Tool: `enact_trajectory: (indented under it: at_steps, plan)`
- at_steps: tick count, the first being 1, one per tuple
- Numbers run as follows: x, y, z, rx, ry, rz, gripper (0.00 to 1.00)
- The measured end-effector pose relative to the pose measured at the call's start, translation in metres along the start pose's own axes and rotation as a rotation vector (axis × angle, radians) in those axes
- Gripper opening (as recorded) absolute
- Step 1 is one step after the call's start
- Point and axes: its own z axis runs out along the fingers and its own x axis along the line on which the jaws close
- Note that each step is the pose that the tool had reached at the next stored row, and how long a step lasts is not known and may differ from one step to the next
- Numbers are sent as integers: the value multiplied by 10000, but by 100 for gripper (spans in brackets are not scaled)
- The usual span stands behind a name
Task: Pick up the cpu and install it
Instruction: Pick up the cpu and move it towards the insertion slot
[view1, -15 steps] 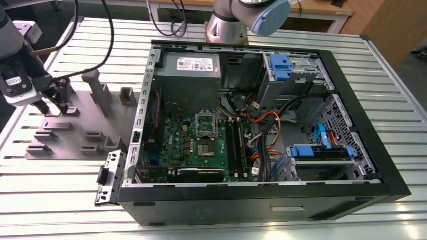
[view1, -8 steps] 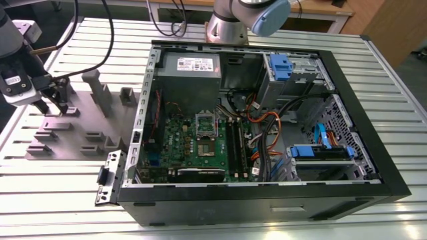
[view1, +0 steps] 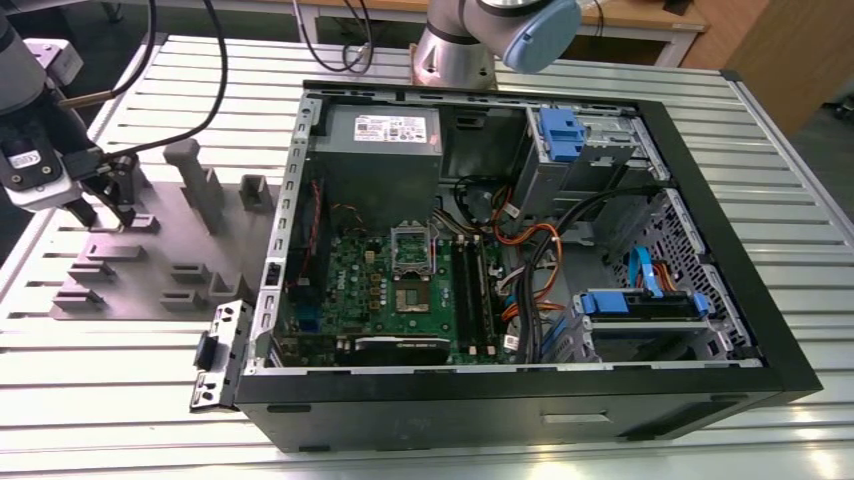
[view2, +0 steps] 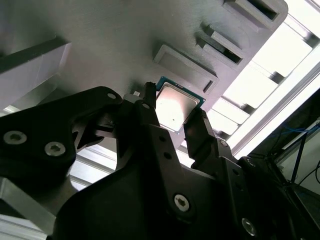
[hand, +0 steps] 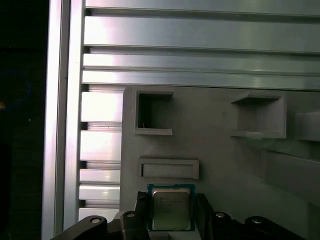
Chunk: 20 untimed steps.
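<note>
Your gripper (view1: 107, 212) is down at the exterior view's left, well apart from the case (view1: 534, 400), with the wrist (view1: 30, 120) above it leaning slightly and black cables (view1: 174, 90) looping off behind. Its fingers (view2: 150, 120) point down onto the grey tray (view1: 147, 250) and are narrowed to the width of the cpu (view2: 174, 106), one against each of two opposite edges. In both wrist views the cpu (hand: 171, 207) sits between them, silver top facing up, its green rim showing on the free sides. It is just beside a shallow rectangular pocket (hand: 169, 169). You cannot tell whether it has left the tray. The tray has several more pockets and a few upright posts (view1: 200, 185). It rests on a slatted aluminium table (view1: 120, 350), as does the open black case. Inside the case you see the green board (view1: 400, 290) with its silver socket (view1: 411, 250) near the middle, the grey power supply (view1: 380, 150) above it, orange and black wiring (view1: 534, 250), and blue-tabbed drive bays (view1: 641, 305) toward the exterior view's right. The arm's base (view1: 461, 55) stands behind the case, and wooden furniture (view1: 774, 50) fills the far corner.
</note>
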Motion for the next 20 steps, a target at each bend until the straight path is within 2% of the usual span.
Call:
enact_trajectory:
  at_steps: [20]
  plan:
    - [-1, 1, -45, 0, 0, 0, 47]
